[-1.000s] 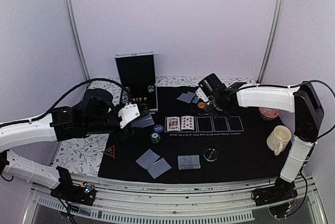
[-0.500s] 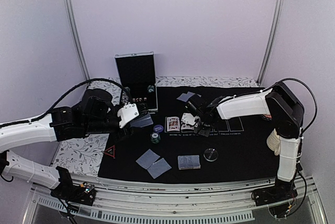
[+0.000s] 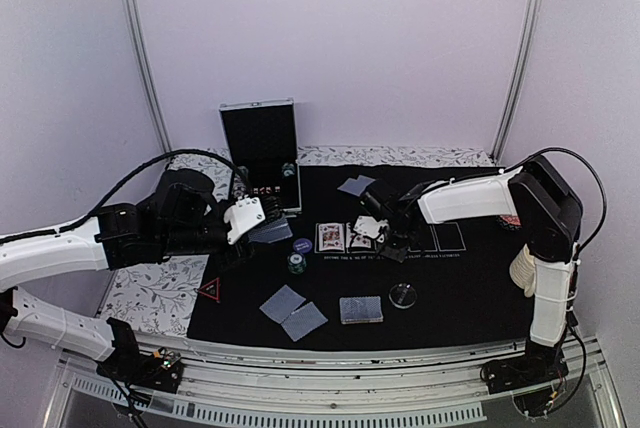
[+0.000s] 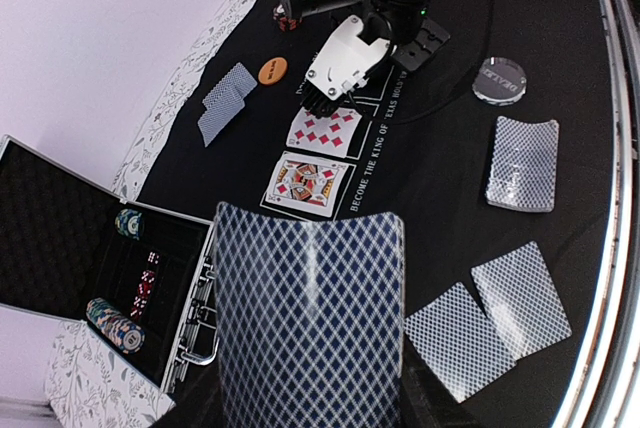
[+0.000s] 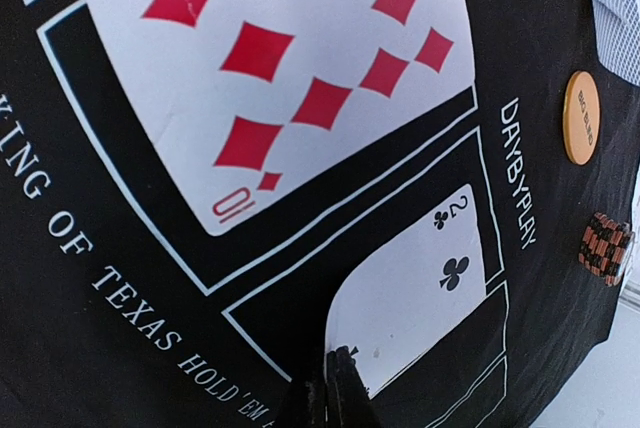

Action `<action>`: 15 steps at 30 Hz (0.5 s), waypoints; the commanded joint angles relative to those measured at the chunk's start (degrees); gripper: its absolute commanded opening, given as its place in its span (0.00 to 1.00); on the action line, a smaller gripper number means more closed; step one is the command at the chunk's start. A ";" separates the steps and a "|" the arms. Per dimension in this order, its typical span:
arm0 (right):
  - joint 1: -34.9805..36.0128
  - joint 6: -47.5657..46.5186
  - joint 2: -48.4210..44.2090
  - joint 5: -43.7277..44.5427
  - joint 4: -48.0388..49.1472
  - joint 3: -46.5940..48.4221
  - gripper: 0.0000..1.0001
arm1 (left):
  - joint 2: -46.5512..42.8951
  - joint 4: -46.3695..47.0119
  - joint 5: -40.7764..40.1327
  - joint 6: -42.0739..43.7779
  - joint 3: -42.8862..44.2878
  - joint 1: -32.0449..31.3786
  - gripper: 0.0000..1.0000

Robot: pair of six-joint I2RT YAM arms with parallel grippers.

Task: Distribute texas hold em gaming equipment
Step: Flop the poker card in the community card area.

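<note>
- Cards lying face up number three, side by side in the white-outlined rectangles of the black mat (image 3: 470, 288): king (image 4: 310, 183), ten of diamonds (image 5: 290, 78), two of clubs (image 5: 420, 288).
- Right gripper (image 5: 337, 370) has its fingertips pressed together on the near corner of the two of clubs, low over the third rectangle. The two rectangles to its right show only outlines.
- Left gripper (image 3: 260, 227) clamps a held deck of cards, diamond-lattice back up and slightly bowed, above the mat's left part.
- Face-down cards: near pair (image 3: 283, 303) overlapping close to the mat's near edge, a squared deck (image 4: 522, 163) just beside them, and a far pair (image 4: 228, 98) near the far edge.
- Chips, all round: one orange chip (image 4: 272, 70) beside the far pair, one blue chip (image 3: 302, 245), a short green stack (image 3: 296, 263), and a red-black stack (image 5: 605, 248) at the right.
- One clear disc (image 4: 498, 80) sits right of the deck, apart from it.
- One red triangle (image 3: 209, 290) lies at the mat's left edge.
- An open metal case (image 3: 260, 143) stands at the far left corner and a cream mug (image 3: 530, 268) at the right edge.
</note>
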 commanded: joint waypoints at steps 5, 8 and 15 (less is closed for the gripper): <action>-0.07 0.42 0.79 -2.83 -0.76 0.48 0.02 | -0.69 0.51 0.37 0.08 -0.44 0.74 0.46; 0.84 -1.73 -0.29 -2.84 1.38 -0.68 0.02 | -0.64 0.51 0.39 0.31 -0.55 0.78 0.46; 0.93 -4.83 0.04 -1.61 2.74 -0.83 0.02 | -0.57 0.51 0.38 0.44 -0.35 0.78 0.46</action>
